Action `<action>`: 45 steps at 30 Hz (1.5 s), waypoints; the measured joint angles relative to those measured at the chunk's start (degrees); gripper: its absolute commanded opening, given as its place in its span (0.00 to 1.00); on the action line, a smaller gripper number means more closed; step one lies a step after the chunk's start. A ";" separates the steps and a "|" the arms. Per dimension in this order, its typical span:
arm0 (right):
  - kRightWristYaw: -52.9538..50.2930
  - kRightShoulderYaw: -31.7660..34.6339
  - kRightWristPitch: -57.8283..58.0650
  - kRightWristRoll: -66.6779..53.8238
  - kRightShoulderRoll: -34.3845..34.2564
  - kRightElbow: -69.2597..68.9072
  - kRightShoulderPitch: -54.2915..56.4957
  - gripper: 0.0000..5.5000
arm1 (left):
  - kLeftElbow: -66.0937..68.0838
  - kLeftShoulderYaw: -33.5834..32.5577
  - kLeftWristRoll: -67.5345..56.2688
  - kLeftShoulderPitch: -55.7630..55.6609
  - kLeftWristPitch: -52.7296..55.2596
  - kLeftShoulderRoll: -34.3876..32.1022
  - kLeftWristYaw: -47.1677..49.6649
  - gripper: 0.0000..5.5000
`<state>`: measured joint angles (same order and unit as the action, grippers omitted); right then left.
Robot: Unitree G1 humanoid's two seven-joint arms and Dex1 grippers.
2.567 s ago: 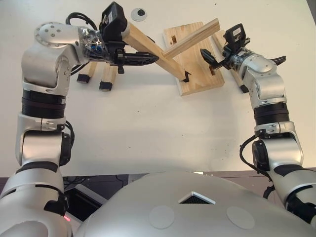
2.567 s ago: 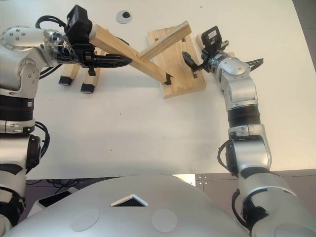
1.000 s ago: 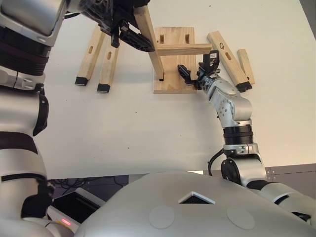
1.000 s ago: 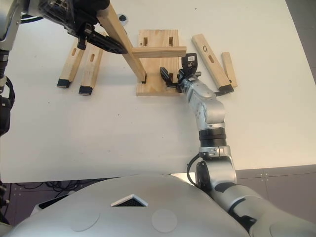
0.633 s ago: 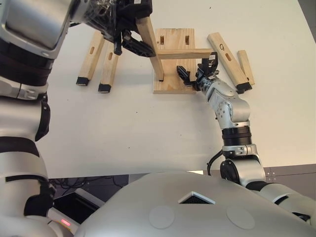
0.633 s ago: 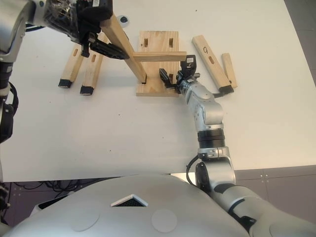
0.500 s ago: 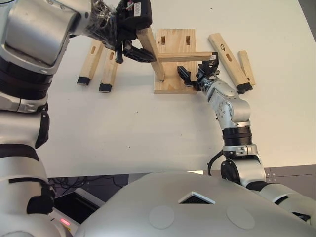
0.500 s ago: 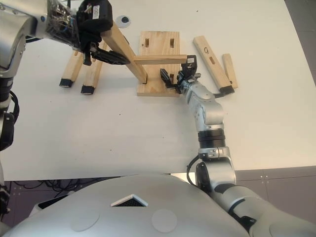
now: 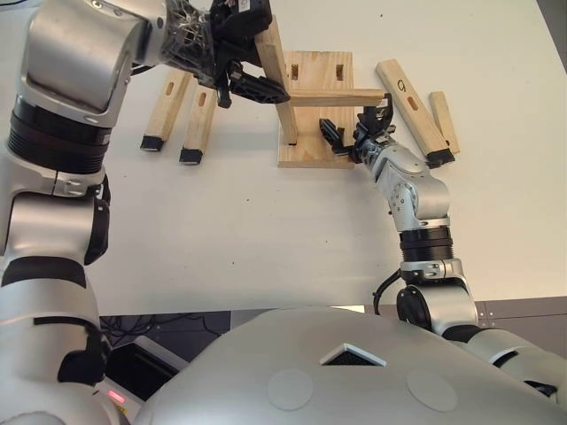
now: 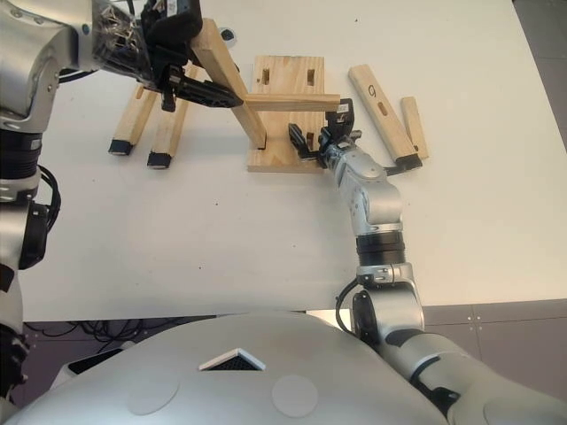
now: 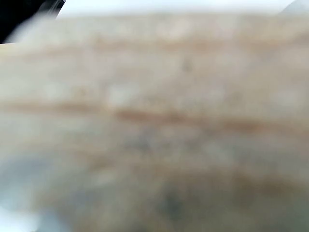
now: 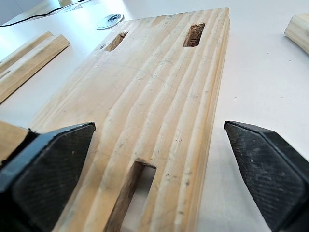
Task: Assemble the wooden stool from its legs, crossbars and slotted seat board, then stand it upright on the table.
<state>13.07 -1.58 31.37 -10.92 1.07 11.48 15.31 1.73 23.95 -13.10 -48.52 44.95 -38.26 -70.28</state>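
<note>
Since 2.6 s ago: board has turned and shifted on the table. Against the board, though, the right gripper [image 9: 353,126] has come off the right edge to the near right corner, and the left arm has tipped its leg up steeper. Last half second: barely any change.

Left gripper [image 9: 259,86] clamped on the upper part of a leg [image 9: 282,88]. Foot of the leg is down at the near left slot of the seat board [image 9: 314,66]; cannot tell if it is seated. Crossbar [image 9: 341,96] is already joined to this leg, long axis left to right, parallel to the board's near edge and above it. Its free end sits just above and beyond the right gripper.

Right gripper fingers [image 12: 50,166] spread wide, holding nothing, one either side of the board's near right corner. Near right slot [image 12: 130,193] lies between them, just ahead.

Board lies flat on the table [image 9: 266,230]. Spare leg [image 9: 407,99] and short bar [image 9: 440,119] lie just right of the right gripper, long axes running away from the robot. Two more legs [image 9: 182,115] lie far left.

Judgement: next leg has to meet that free end and the near right slot; right arm is the nearer one
</note>
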 measured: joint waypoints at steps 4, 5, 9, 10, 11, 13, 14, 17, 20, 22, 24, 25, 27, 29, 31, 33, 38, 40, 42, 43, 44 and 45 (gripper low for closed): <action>0.33 0.26 -0.07 0.25 0.01 0.14 0.09 0.89 | -0.83 -1.78 -0.74 1.86 0.00 0.50 1.24 0.37; 0.30 0.57 -0.09 0.31 0.06 0.36 0.26 0.89 | -0.80 -3.01 -1.39 2.87 0.01 1.33 2.16 0.37; 0.46 0.89 -0.07 0.46 0.59 1.03 0.45 0.89 | 2.13 -10.51 -6.66 8.15 2.65 7.08 7.56 0.50; 0.68 0.75 -0.08 0.40 0.58 0.94 0.46 0.89 | 3.00 -12.46 -8.21 10.15 3.68 8.63 8.99 0.54; 1.19 0.54 -0.10 0.27 0.53 0.68 0.54 0.89 | 3.57 -12.91 -8.75 11.27 5.11 9.49 10.00 0.57; 1.89 -0.04 -0.36 0.23 0.29 0.45 0.81 0.89 | 2.98 -15.24 -11.22 12.35 6.17 9.63 10.21 0.57; 1.89 -0.40 -0.53 0.26 0.01 0.47 0.87 0.89 | 1.87 -16.60 -12.38 12.46 6.27 9.50 10.15 0.57; 2.56 -0.93 -0.67 0.25 -0.17 0.67 0.85 0.89 | -0.63 -20.31 -14.69 12.70 6.35 6.80 9.99 0.57; 2.95 -1.39 -1.63 0.25 -0.29 1.83 1.38 0.89 | -0.73 -22.67 -14.93 13.53 5.94 3.23 10.02 0.57; 2.96 -1.77 -2.01 0.25 -0.34 2.51 1.75 0.89 | 0.04 -24.03 -14.94 13.88 5.21 1.81 10.11 0.57; 3.47 -2.63 -2.82 0.21 -0.32 3.54 1.80 0.89 | 4.67 -27.55 -14.91 13.52 4.53 1.44 12.78 0.57; 3.65 -3.31 -3.23 0.26 -0.44 3.88 2.00 0.89 | 6.65 -29.17 -15.00 12.99 4.48 1.38 14.02 0.57; 4.19 -4.25 -3.78 0.28 -0.51 4.57 2.43 0.89 | 10.17 -33.68 -16.18 11.70 3.97 1.35 16.66 0.57; 4.23 -4.89 -4.11 0.30 -0.53 5.39 3.14 0.89 | 12.39 -36.68 -17.31 10.59 3.50 1.32 18.03 0.57; 4.26 -5.11 -4.73 0.29 -0.50 6.04 3.41 0.89 | 13.64 -38.39 -18.63 10.20 3.53 1.40 18.60 0.57; 4.31 -5.23 -4.95 0.29 -0.40 6.58 3.60 0.89 | 13.77 -39.33 -19.81 10.19 3.53 1.65 18.87 0.57; 4.87 -5.57 -6.10 0.34 -0.09 7.66 3.85 0.89 | 15.31 -44.30 -23.02 8.80 3.15 2.22 21.46 0.57; 5.43 -6.21 -6.50 1.49 0.09 7.96 4.17 0.89 | 19.43 -45.57 -21.93 6.44 0.38 1.81 24.38 0.57; 5.82 -7.01 -7.42 1.97 1.05 8.29 4.51 0.89 | 23.21 -44.23 -18.57 5.67 -1.81 0.83 26.88 0.57; 6.46 -7.43 -7.58 2.21 1.93 8.49 4.91 0.89 | 25.56 -41.78 -14.79 5.59 -3.43 0.10 28.59 0.57; 6.75 -7.46 -7.74 2.48 2.14 8.69 5.12 0.89 | 27.50 -39.01 -11.29 6.08 -5.01 -0.20 29.78 0.57; 6.84 -7.60 -8.11 2.55 2.20 8.88 5.19 0.89 | 28.31 -35.78 -7.98 7.06 -6.89 -0.22 30.31 0.57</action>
<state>19.91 -9.19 23.26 -8.37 3.27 20.37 20.49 30.04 -11.83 -21.09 -41.45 38.06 -38.48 -39.98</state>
